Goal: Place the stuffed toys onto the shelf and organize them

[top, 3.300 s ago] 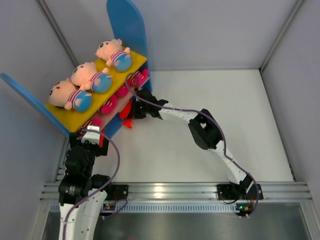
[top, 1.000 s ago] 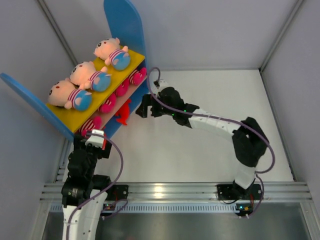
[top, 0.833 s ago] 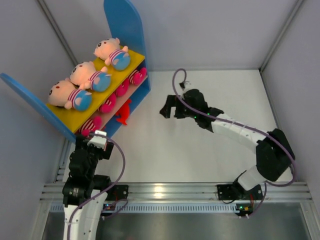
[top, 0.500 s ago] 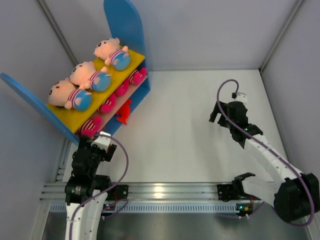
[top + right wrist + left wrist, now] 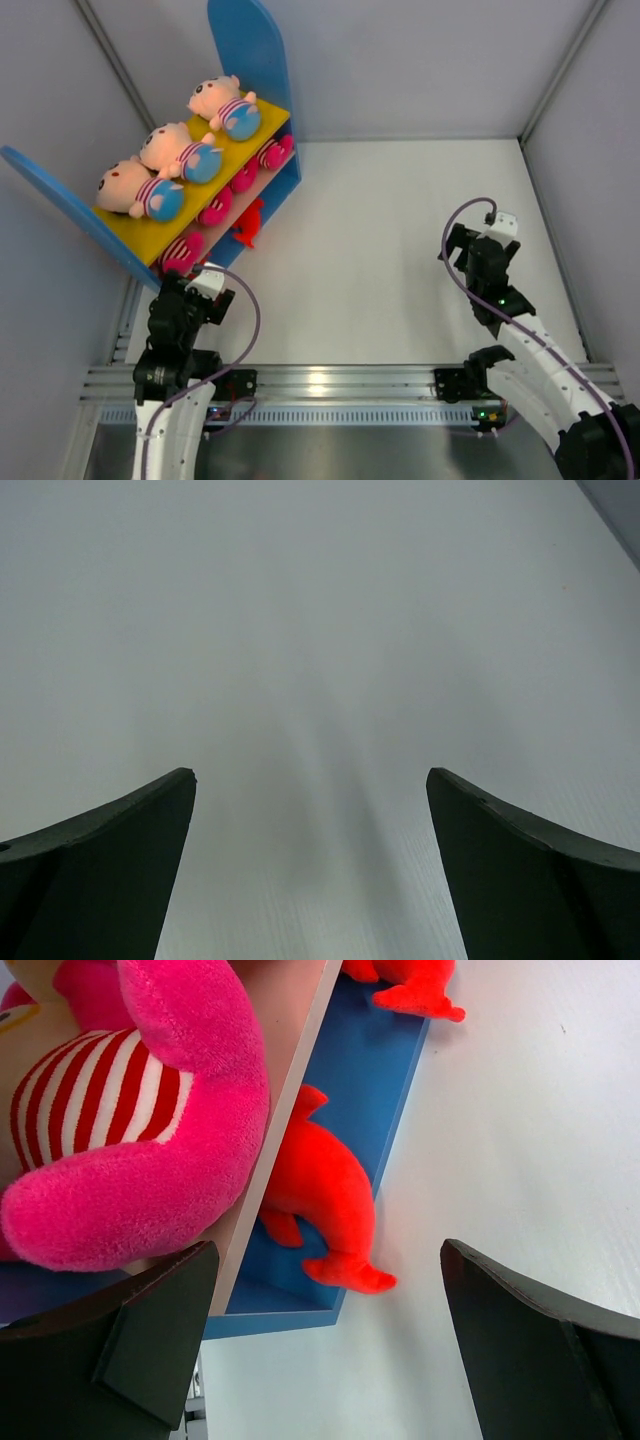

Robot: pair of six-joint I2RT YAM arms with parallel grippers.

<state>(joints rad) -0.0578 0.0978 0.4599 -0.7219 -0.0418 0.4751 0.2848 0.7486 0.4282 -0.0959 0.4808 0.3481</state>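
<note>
Both pincers hang open and empty. The shelf point(image 5: 245, 40) sits at the far-left corner of the counter point(image 5: 400, 230), with 3 striped toys point(image 5: 180, 155) on its yellow board. The red plush point(image 5: 320, 1190) lies at the shelf's front foot, just ahead of my left pincer point(image 5: 328, 1247), its long axis along the lower board's edge. My right pincer point(image 5: 310, 772) hovers well apart near the right edge, so I judge the left nearer.

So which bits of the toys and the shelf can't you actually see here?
Lower-shelf toys: top view, the yellow board covers everything but their pink limbs and bits of their striped bodies.
Red plush: left wrist view, part of it is hidden behind the lower board.
Right wrist view: only bare table between the fingers; no shelf or toys.
</note>
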